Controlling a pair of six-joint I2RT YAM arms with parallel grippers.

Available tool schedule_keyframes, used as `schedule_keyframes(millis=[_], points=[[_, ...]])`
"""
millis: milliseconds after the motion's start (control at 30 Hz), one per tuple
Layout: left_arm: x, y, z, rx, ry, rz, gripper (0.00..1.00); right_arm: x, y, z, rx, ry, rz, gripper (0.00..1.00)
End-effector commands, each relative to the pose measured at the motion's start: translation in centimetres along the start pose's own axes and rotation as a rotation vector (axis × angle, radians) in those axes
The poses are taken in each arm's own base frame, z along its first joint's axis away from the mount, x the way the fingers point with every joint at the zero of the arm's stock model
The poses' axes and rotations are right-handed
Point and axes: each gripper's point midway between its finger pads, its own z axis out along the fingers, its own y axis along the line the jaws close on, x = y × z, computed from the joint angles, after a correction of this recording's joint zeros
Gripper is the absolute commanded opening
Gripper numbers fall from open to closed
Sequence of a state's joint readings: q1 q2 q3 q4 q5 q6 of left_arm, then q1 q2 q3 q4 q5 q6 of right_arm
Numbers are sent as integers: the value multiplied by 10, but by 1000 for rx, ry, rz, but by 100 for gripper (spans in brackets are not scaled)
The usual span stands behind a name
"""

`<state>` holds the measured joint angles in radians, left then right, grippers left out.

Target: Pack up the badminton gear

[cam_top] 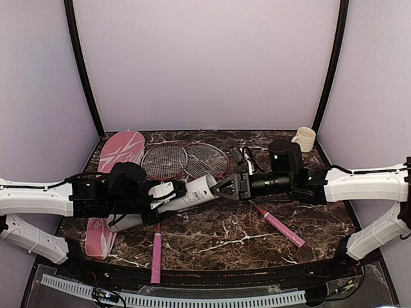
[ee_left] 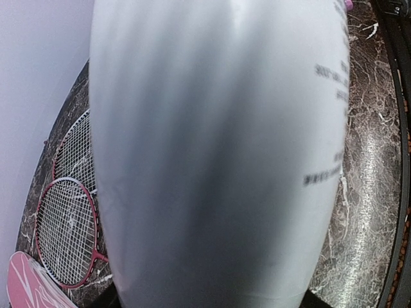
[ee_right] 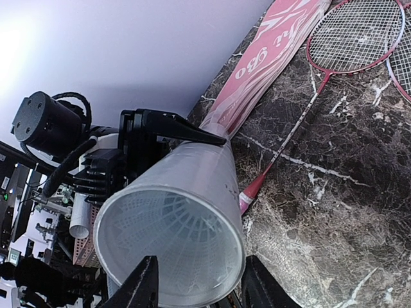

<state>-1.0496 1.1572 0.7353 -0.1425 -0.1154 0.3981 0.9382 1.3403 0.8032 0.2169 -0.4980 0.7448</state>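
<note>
My left gripper (cam_top: 170, 192) is shut on the white tube (cam_top: 186, 194) and holds it tilted above the table, open end to the right. The tube fills the left wrist view (ee_left: 218, 154) and hides the left fingers there. My right gripper (cam_top: 221, 188) is open, with its fingertips at the tube's mouth (ee_right: 170, 247). A white shuttlecock (ee_right: 173, 224) sits inside the tube. Two red-rimmed racquet heads (cam_top: 164, 160) (cam_top: 205, 159) lie behind it, pink handles (cam_top: 156, 256) (cam_top: 282, 230) towards me. The pink cover (cam_top: 119, 153) lies at the left.
A cream mug (cam_top: 304, 138) stands at the back right corner. Small dark objects (cam_top: 241, 154) lie beside the right racquet head. A black rail (cam_top: 192, 276) runs along the table's near edge. Walls close in the back and both sides.
</note>
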Motion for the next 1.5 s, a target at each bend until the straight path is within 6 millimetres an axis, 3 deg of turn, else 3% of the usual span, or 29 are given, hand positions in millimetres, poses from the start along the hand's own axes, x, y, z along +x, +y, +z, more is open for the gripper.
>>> schedule_keyframes(millis=[0, 267, 467, 633, 833, 967, 1100, 1200, 1267, 1367, 1467], points=[[-79, 22, -32, -55, -333, -53, 62, 32, -8, 11, 7, 100, 30, 43], [-86, 17, -37, -25, -378, -46, 62, 42, -10, 23, -30, 126, 55, 43], [-85, 18, -38, -29, -378, -43, 62, 32, -11, 17, 13, 82, 30, 43], [-79, 18, -31, -38, -332, -23, 62, 3, -16, -6, 96, -46, -5, 46], [-70, 27, -17, -85, -250, -34, 62, -30, -23, -46, 179, -183, -27, 64], [-67, 33, -11, -107, -218, -60, 62, -50, -33, -73, 259, -275, -20, 69], [-68, 41, -7, -118, -184, -98, 62, -62, -62, -103, 402, -346, 27, 72], [-77, 50, -5, -121, -166, -143, 62, -59, -97, -125, 553, -371, 91, 72], [-86, 57, -3, -121, -153, -185, 62, -57, -109, -136, 604, -397, 108, 73], [-105, 68, 2, -121, -143, -263, 62, -55, -104, -135, 534, -418, 80, 75], [-121, 72, 11, -107, -152, -352, 62, -52, -76, -123, 354, -413, -8, 80]])
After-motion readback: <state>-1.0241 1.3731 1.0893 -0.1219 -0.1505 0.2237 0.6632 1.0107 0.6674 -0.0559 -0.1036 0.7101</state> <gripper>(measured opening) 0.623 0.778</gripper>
